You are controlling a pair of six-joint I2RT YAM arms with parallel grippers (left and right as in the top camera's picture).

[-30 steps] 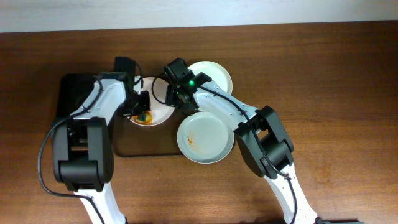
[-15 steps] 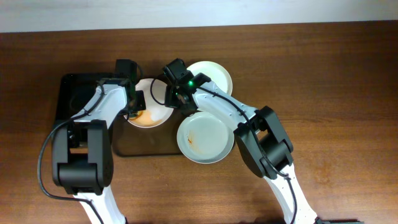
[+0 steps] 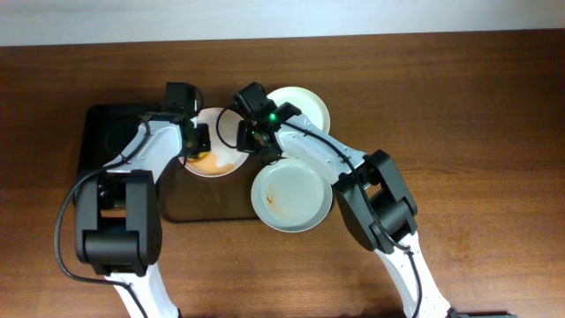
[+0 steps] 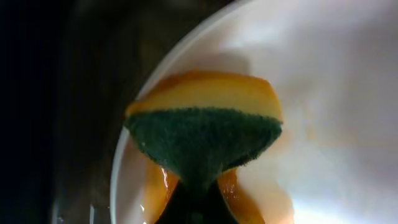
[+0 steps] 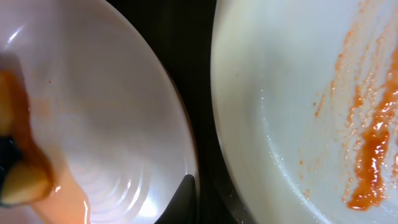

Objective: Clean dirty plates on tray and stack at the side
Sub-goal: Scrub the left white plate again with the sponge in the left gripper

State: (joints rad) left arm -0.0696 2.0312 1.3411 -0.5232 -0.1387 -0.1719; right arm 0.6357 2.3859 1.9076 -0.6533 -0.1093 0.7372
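My left gripper [image 3: 196, 143] is clenched on a sponge [image 4: 205, 134]. In the left wrist view my dark fingers pinch it from 6 o'clock, so it fans out toward 12. Its green scouring face is turned to the camera and the yellow layer lies along its far edge. The sponge is pressed onto the smeared plate [image 3: 221, 131], close to that plate's 9 o'clock rim, and a wet orange wash spreads around it and down toward 6 o'clock.

My right gripper [image 3: 250, 141] is closed at the same plate's 3 o'clock rim. In the right wrist view one dark fingertip lies on the inside of the rim. The other finger is hidden, so I take this to be a pinch on the edge.

The smeared plate sits on the tray [image 3: 199, 203], in its far half. Bare brown tray surface shows at 6 o'clock of it.

The streaked plate [image 3: 296, 199] lies over the tray's 4 o'clock corner and reaches past the near edge. It carries orange-red streaks, seen in the overhead view left of its centre. A narrow dark strip of tray separates it from the smeared plate, so the two are near but apart.

The far plate [image 3: 305, 104] is at about 1 o'clock of the tray, partly under my right arm. It looks clean where it shows, and I cannot tell whether it rests on the tray or on the table [image 3: 459, 106].

A black tray [image 3: 106, 132] lies at 9 o'clock of the brown one, under my left arm.
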